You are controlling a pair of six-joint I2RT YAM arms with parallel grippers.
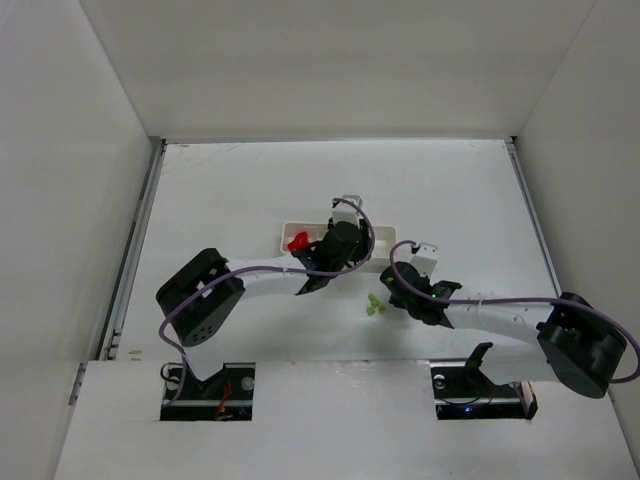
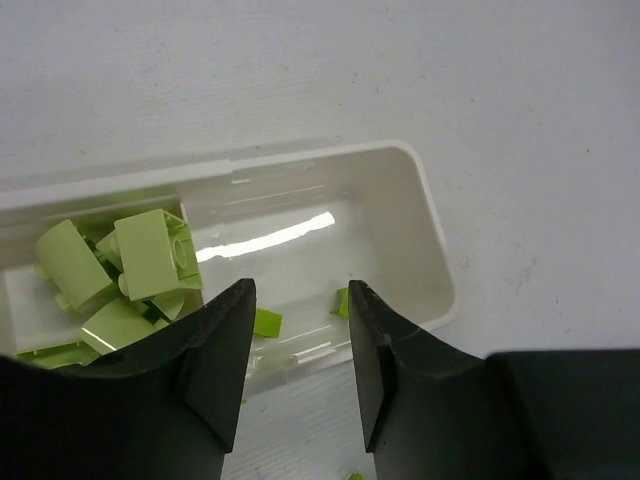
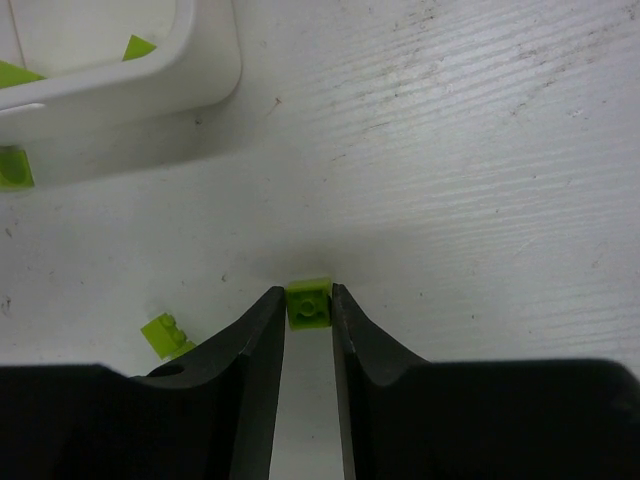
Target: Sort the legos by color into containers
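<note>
Your right gripper (image 3: 308, 292) pinches a bright green brick (image 3: 309, 306) between its fingertips, studs facing the wrist cam, low over the white table (image 3: 480, 150); can't tell whether the brick touches the surface. A second green brick (image 3: 167, 335) lies loose on the table just left of that gripper's left finger, not touching it. Ahead & to the left of the right gripper sits a rounded corner of the white tray (image 3: 205, 70), well apart from the pinched brick. Your left gripper (image 2: 300, 288) hangs over the tray's end compartment (image 2: 400, 230) w/ fingers spread & nothing between them. Two small bright green pieces (image 2: 266, 322) show at that compartment's near side, one close by each fingertip. Left of the left gripper, past a divider, the middle compartment holds a heap of pale yellow-green bricks (image 2: 150, 255). Overhead cam: red bricks (image 1: 297, 242) sit in the compartment left of the left gripper; loose green bricks (image 1: 375, 305) lie on the table just beside the right gripper.
</note>
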